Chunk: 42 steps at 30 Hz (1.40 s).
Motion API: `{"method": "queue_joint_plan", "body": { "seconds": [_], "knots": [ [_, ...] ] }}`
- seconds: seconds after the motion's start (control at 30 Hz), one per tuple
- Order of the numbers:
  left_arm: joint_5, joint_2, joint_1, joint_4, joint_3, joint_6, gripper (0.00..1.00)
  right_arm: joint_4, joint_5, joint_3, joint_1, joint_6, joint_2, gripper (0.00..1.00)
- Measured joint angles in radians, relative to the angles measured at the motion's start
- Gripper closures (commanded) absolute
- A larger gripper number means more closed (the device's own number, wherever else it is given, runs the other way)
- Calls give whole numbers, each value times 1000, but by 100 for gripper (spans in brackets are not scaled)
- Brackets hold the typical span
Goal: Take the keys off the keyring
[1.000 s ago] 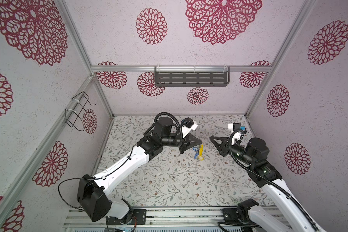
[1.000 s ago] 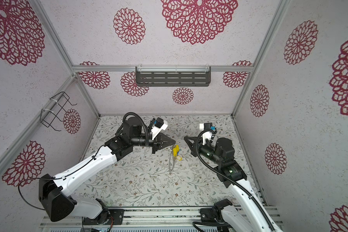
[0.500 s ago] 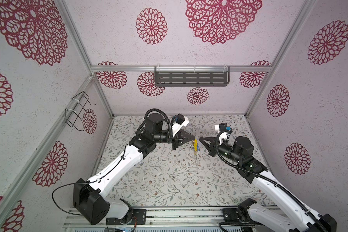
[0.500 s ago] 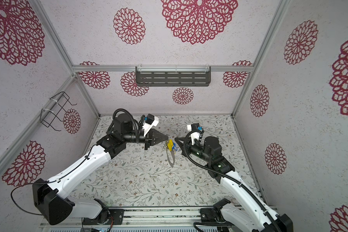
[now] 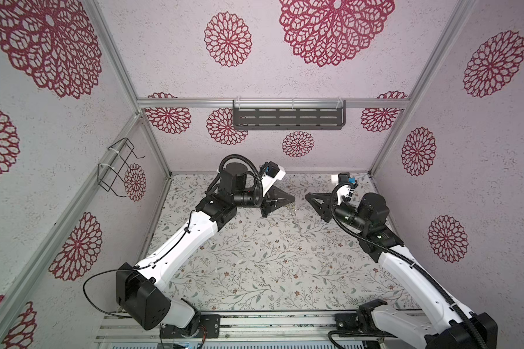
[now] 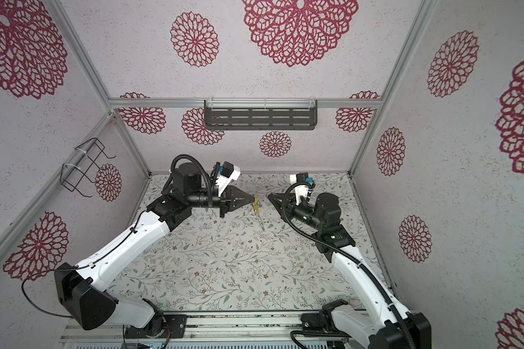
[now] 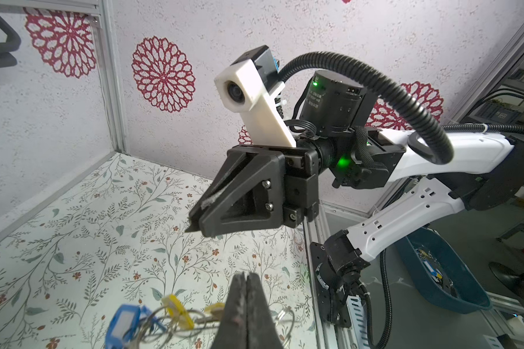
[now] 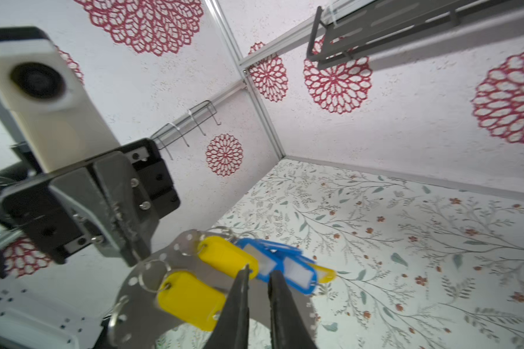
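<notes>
The keyring (image 8: 139,317), a flat grey metal plate with small rim holes, hangs in the air above the floral floor. My left gripper (image 8: 133,260) is shut on its rim. In both top views the keyring (image 5: 294,213) shows edge-on under the left gripper (image 5: 294,198). Several keys hang from it on small wire rings: a yellow key (image 8: 224,253), a second yellow key (image 8: 191,299) and a blue key (image 8: 297,275). My right gripper (image 8: 259,272) stands just short of the keys, jaws a narrow gap apart and nothing between them. A top view shows the right gripper (image 5: 306,195) clear of the ring.
A dark slotted shelf (image 5: 288,117) hangs on the back wall and a wire rack (image 5: 118,169) on the left wall. Metal rails run along the front edge. A blue bin (image 7: 442,272) stands outside the cell beyond the right arm's base.
Half a second ago the right gripper was at the keys beside the left gripper. It has drawn back to the right and opened a little. The left gripper still holds the keyring.
</notes>
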Motion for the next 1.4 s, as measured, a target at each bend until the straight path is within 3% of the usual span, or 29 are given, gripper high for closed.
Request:
{"method": "queue_joint_plan", "body": {
  "seconds": [0.4, 0.67, 1.0, 1.23, 1.4],
  "knots": [
    [13, 125, 51, 58, 64, -161, 100, 221, -150, -29, -2, 166, 70, 84],
    [92, 126, 175, 340, 10, -356, 100, 385, -212, 48, -11, 310, 321, 61],
    [253, 166, 252, 565, 21, -571, 100, 390, -235, 323, 14, 292, 568, 54],
    [283, 185, 266, 747, 8, -744, 100, 387, -218, 294, 51, 261, 548, 53],
    [281, 185, 266, 780, -26, -758, 100, 277, -187, 283, 48, 172, 461, 50]
  ]
}}
